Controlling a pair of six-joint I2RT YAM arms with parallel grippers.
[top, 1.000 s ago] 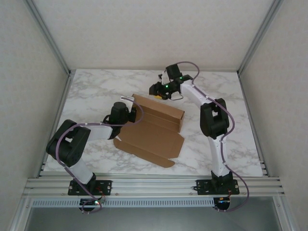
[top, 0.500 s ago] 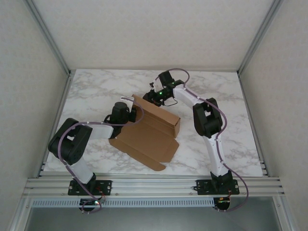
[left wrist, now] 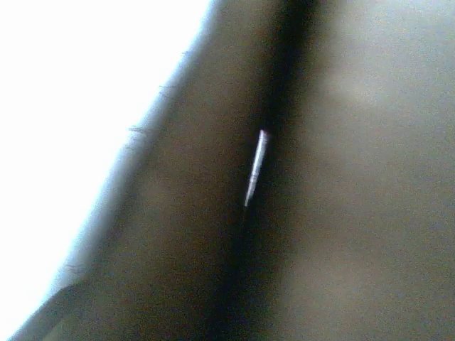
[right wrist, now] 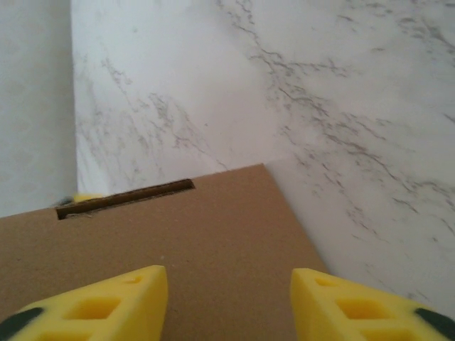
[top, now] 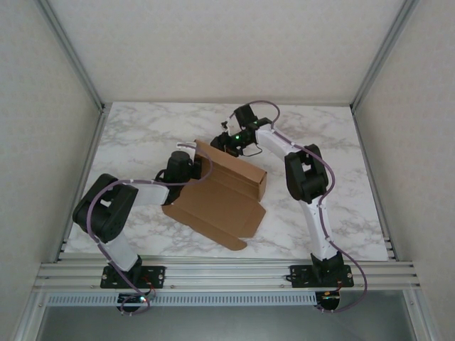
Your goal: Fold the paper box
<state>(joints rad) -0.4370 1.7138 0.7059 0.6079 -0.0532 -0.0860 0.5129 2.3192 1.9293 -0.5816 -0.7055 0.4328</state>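
Right gripper (right wrist: pixel 227 278) wide apart over brown paper box (right wrist: pixel 163 224); left gripper (top: pixel 192 162) state unclear.

even overhead light, soft shadows; left wrist view blurred, dark, overexposed at left.

Half-folded brown paper box (top: pixel 220 195), mid-table

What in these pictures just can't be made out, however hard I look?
Left wrist view: close-up blur, dark brown; whether the left gripper is open or shut cannot be read.
Top view: that gripper's fingertips are hidden by its own wrist against the paper box.
Right wrist view: the right gripper is open, but the bottom edge crops whether it touches the cardboard.
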